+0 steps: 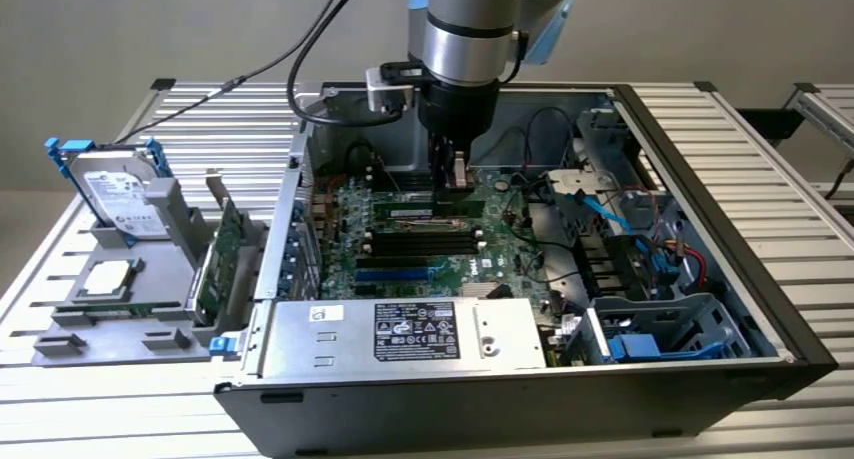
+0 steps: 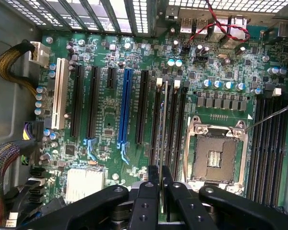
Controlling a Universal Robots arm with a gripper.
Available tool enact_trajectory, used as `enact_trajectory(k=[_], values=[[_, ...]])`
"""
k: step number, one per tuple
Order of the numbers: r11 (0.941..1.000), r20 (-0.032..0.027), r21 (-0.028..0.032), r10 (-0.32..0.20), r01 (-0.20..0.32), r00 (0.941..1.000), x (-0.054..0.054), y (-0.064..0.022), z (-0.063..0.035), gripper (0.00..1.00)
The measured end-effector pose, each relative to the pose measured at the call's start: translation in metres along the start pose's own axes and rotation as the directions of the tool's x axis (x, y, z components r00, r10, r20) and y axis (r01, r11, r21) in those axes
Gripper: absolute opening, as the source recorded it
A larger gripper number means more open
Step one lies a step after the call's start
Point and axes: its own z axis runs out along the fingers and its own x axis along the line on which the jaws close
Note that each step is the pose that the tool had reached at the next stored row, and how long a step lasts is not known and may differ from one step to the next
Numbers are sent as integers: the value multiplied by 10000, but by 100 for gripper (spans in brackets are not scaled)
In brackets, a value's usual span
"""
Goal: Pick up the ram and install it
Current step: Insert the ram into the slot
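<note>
Holding the ram [image 1: 427, 207] ready for seating
Our gripper [image 2: 160, 173] pinches it, jaws narrow, at twelve o'clock of the empty black slots [image 1: 420, 242] in the exterior view; we judge seating needs square alignment.

This is a robotics lab bench set up for computer assembly. An open desktop computer case [image 1: 534, 419] lies on its side on a slatted aluminium-profile table [image 1: 761, 159], its motherboard [image 2: 110, 120] bare. Beside the case, on the exterior view's left, a grey fixture rack [image 1: 167, 219] holds a hard drive [image 1: 114, 189], a processor [image 1: 107, 277] and an expansion card [image 1: 224, 254]. An industrial robot arm [image 1: 467, 29] reaches down into the case.
</note>
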Motion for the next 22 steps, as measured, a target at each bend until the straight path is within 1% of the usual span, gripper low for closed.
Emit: enact_trajectory(k=[6, 8, 22], values=[[10000, -2, -1, 0, 0, 10000, 0, 0, 0, 14], [10000, 0, 0, 1, -1, 10000, -2, 5, 17, 14], [10000, -1, -1, 3, -3, 10000, -11, 2, 270, 14]])
